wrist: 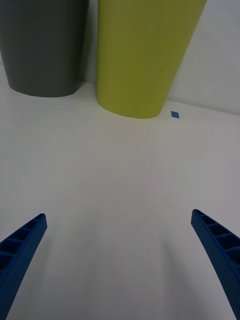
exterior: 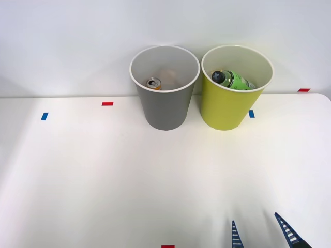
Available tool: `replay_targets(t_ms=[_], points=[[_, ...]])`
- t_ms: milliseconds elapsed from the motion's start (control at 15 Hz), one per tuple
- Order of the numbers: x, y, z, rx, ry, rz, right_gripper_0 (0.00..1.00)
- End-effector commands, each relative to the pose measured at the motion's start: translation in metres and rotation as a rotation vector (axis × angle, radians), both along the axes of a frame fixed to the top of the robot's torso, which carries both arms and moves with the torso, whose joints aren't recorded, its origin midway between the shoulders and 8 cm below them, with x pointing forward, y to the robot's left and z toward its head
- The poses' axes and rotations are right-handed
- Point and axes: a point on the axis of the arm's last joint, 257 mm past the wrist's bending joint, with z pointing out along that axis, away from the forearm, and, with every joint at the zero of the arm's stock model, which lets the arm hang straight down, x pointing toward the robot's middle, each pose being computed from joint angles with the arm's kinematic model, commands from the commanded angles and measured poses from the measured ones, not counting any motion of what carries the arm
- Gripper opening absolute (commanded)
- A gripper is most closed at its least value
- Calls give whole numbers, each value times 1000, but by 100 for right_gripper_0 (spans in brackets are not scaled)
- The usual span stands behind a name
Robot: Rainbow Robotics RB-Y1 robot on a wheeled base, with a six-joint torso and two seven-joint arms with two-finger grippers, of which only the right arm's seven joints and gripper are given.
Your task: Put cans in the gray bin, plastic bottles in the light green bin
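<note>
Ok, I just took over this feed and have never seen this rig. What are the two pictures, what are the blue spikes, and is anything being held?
The wide picture comes from a camera above the robot's arms, looking down at a white table. The tall picture comes from a camera on the right arm's wrist. The blue ribbed spikes are the right gripper: its two fingers stand wide apart and hold nothing. At the table's far edge stand a gray bin and, to its right, touching or nearly so, a light green bin. The orange can lies inside the gray bin, and the green-labelled plastic bottle inside the light green one. Small red and blue tape marks dot the table.
</note>
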Motion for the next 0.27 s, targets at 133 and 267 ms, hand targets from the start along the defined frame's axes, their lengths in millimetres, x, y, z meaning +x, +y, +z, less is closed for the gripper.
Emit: replay_targets(t_ms=[133,267], points=[[0,0,0,0,0,0,100],[0,0,0,0,0,0,100]])
